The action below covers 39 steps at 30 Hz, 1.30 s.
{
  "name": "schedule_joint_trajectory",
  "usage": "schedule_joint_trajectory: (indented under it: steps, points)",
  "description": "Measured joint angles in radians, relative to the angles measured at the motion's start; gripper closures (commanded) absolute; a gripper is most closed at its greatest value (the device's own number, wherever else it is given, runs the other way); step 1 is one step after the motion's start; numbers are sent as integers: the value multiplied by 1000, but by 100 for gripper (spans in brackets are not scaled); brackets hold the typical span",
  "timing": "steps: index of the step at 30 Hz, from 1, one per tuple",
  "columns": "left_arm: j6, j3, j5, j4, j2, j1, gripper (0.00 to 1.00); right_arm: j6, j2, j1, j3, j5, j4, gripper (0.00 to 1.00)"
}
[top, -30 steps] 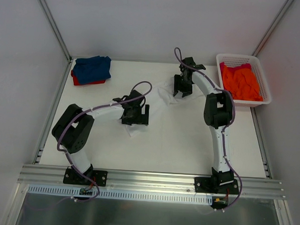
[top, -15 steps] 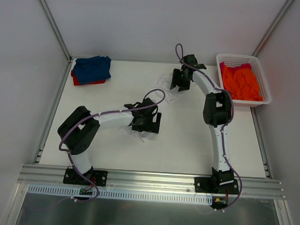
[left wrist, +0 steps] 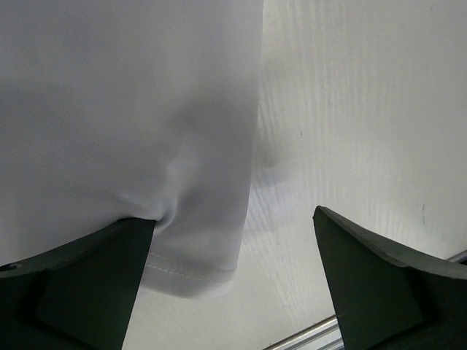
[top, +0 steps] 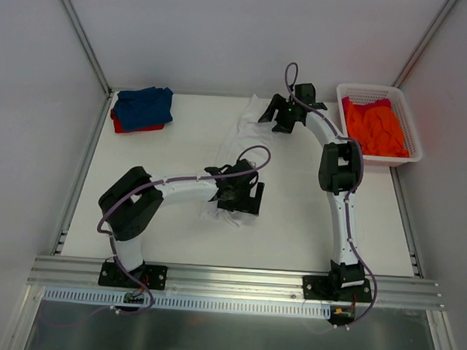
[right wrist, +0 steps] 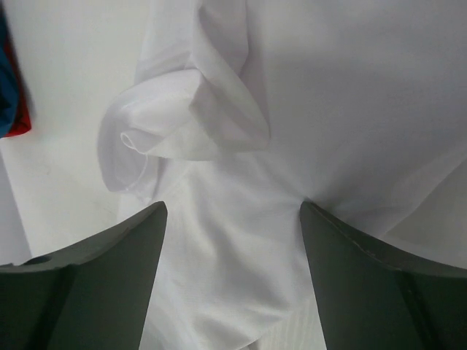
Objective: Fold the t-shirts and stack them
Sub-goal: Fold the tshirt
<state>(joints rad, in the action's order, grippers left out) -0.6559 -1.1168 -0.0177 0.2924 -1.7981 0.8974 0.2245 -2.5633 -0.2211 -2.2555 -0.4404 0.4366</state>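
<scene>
Left gripper: I see its fingers spread wide, one touching the hem of the white t-shirt.
Right gripper: fingers spread wide over bunched cloth.
Where: on the table, between both.
Hidden: its near end.

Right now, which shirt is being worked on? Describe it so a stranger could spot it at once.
On the table, look midway between the blue-and-red pile in the far left corner and the basket at right. The white t-shirt lies there, long and rumpled: the only white one.
</scene>
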Motion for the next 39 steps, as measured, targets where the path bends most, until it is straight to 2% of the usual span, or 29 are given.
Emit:
schedule_joint_trajectory:
  steps: [7,21,39]
  points:
    - [-20,-34,-27,-3,-30,44,7,87,-42,4,-29,-99,-82,15]
    - [-68,-107,-116,-24,-94,175,7,135,-62,4,-30,-191,-128,14]
    - [-88,-146,-164,-26,-125,197,5,135,-65,4,-27,-226,-127,13]
